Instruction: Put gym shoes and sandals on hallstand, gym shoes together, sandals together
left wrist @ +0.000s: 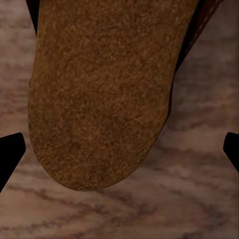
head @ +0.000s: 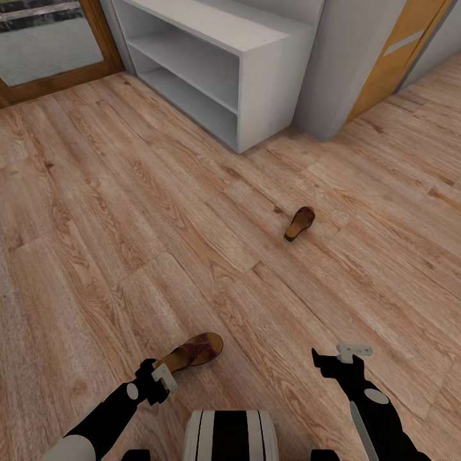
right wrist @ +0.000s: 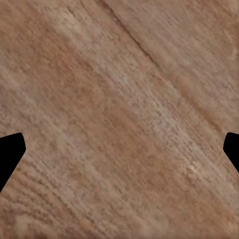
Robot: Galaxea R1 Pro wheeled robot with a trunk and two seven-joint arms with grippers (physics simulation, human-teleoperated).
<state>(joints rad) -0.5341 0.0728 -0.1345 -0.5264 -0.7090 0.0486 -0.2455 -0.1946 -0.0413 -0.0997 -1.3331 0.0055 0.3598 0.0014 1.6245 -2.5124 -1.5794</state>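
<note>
Pick-up of the near sandal (head: 192, 351) is in hand: left gripper (head: 157, 379), fingers spread wide and holding nothing, sits at its heel, second sandal (head: 299, 223) lies toward one o'clock on the corridor floor (head: 128, 243); next, descend and close.

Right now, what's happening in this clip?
The robot's left end effector hangs open over one sandal on the corridor floor, with the tan insole close beneath it in the left wrist view. The right end effector is open above bare planks. A second sandal lies farther off, toward a white shelf unit.
</note>
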